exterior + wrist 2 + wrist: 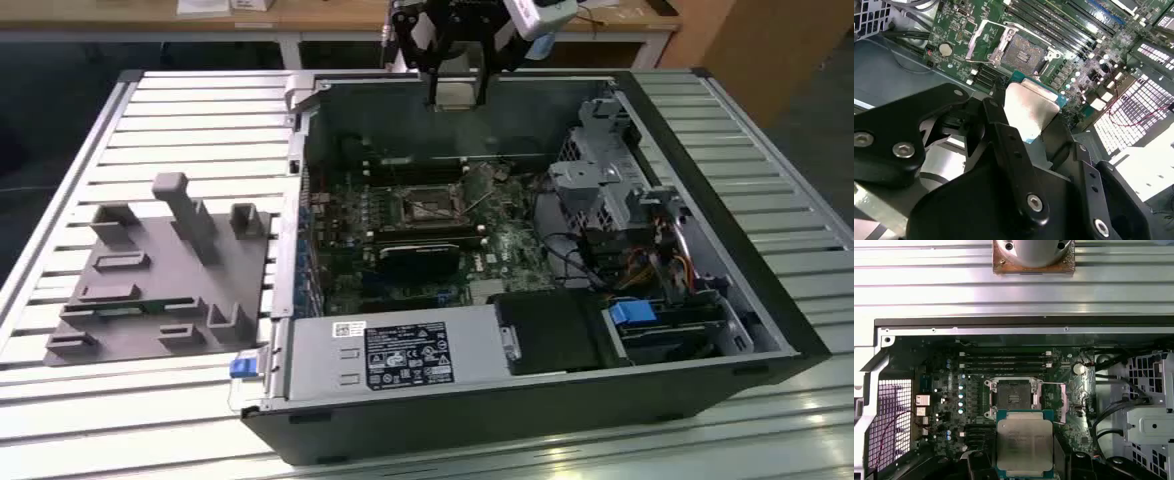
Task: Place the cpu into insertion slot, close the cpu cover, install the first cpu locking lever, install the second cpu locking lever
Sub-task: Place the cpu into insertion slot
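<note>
Gripper: in the exterior view the gripper (454,85) hangs above the far rim of the open computer case (534,420), high over the board.
Fingers: the black fingers (1004,135) pinch the cpu from two opposite edges.
Cpu: the cpu (1029,107) sits between the fingers and shows its dull silver top in both wrist views (1025,442). It is in the air, well apart from the board.
Insertion slot: the insertion slot (1013,394) lies bare and dark in its metallic rim on the green motherboard (949,395), with no chip in it; in the exterior view it is near the middle of the case (427,205).
Cpu cover: the cpu cover (975,42) stands swung open along one side of the slot.
Memory slots: long black memory slots (1004,360) run just beside the socket.
Table: a slatted metal table (200,110) carries the case and, at the exterior view's left, a grey fixture (160,270).
</note>
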`<control>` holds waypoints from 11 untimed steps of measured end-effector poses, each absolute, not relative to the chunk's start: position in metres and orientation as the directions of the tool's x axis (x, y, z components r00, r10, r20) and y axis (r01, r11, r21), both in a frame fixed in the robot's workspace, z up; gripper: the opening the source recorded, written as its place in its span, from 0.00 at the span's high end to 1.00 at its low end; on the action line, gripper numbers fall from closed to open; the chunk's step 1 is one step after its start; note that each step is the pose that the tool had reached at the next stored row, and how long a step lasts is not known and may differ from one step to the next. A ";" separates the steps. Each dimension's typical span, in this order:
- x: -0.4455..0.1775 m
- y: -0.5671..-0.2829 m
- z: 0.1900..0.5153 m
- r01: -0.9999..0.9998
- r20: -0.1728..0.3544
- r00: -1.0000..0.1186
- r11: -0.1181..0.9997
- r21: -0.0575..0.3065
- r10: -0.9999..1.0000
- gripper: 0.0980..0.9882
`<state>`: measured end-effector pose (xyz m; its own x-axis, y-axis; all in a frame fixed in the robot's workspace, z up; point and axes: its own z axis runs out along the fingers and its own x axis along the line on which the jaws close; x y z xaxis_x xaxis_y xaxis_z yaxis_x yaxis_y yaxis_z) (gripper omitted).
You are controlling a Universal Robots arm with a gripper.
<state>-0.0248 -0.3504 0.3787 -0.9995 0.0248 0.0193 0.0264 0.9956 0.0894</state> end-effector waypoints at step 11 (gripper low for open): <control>-0.025 -0.350 0.378 0.026 0.019 -1.000 0.996 0.089 0.025 0.51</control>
